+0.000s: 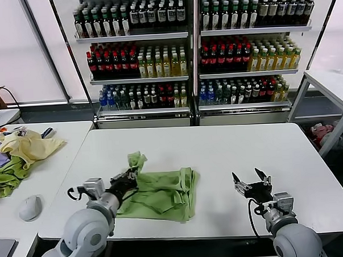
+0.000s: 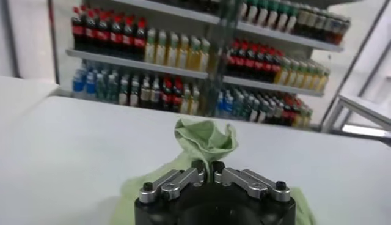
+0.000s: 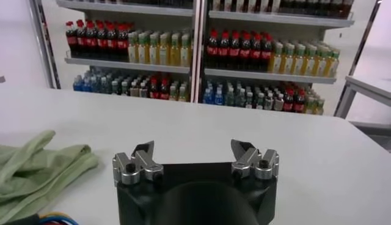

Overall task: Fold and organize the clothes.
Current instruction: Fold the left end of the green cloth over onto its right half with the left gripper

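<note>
We see the left end effector (image 1: pixel 130 177) pinching the green shirt (image 1: pixel 163 194) at its left edge on the desk (image 1: pixel 229 149). The right end effector (image 1: pixel 249 180) gapes wide, well apart to the shirt's right.

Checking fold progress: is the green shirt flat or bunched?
Bunched. The shirt lies crumpled in folds on the table, one corner pinched up by the shut left end effector.

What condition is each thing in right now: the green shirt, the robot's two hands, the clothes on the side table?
Light green polo shirt: roughly folded on the white table, one bunched corner lifted.
Left hand: shut on the shirt's edge.
Right hand: open, holding nothing, away from the shirt.
Pale yellow garment: crumpled on the side table.
Darker green cloth: crumpled beneath the yellow one.
</note>
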### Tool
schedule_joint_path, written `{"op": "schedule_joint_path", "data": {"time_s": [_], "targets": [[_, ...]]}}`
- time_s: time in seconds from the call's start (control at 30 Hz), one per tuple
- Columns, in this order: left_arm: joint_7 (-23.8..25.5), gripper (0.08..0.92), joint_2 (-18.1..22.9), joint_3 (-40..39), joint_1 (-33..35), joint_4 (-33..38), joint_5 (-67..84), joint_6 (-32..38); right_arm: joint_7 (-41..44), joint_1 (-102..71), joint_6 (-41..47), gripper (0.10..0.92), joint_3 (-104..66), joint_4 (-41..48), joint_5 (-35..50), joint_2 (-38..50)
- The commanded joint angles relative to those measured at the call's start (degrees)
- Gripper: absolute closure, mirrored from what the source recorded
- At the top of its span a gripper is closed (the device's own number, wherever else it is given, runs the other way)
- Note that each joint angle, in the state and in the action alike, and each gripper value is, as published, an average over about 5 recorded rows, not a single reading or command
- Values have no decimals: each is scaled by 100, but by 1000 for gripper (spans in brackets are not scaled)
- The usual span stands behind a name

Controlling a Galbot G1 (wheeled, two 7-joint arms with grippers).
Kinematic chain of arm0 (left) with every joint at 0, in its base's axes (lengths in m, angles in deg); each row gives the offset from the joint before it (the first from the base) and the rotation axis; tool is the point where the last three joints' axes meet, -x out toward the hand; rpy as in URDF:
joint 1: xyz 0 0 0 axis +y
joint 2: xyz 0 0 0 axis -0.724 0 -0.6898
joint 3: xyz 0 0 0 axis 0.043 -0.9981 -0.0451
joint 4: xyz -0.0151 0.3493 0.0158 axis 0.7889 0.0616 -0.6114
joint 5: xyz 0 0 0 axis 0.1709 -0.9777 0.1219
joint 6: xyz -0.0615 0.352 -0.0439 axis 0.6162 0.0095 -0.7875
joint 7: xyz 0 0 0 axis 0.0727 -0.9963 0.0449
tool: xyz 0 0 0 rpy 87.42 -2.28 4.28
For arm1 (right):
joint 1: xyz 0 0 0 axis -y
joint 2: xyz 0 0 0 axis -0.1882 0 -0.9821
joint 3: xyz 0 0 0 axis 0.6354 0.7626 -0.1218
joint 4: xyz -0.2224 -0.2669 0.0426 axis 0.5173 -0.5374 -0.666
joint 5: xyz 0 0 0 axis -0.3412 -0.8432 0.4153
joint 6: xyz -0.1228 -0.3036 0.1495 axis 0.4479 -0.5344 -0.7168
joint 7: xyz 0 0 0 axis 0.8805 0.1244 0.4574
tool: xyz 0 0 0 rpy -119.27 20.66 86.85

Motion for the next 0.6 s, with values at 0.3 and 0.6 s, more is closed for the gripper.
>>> {"op": "schedule_joint_path", "data": {"time_s": [0.3, 0.6], "targets": [[-48, 874, 362, -1214, -513, -300, 1081, 631, -5, 122, 3, 203, 94, 115, -44, -51], [434, 766, 755, -1001, -703, -555, 1422, 1062, -7, 178, 14, 203, 151, 180, -55, -47]]}}
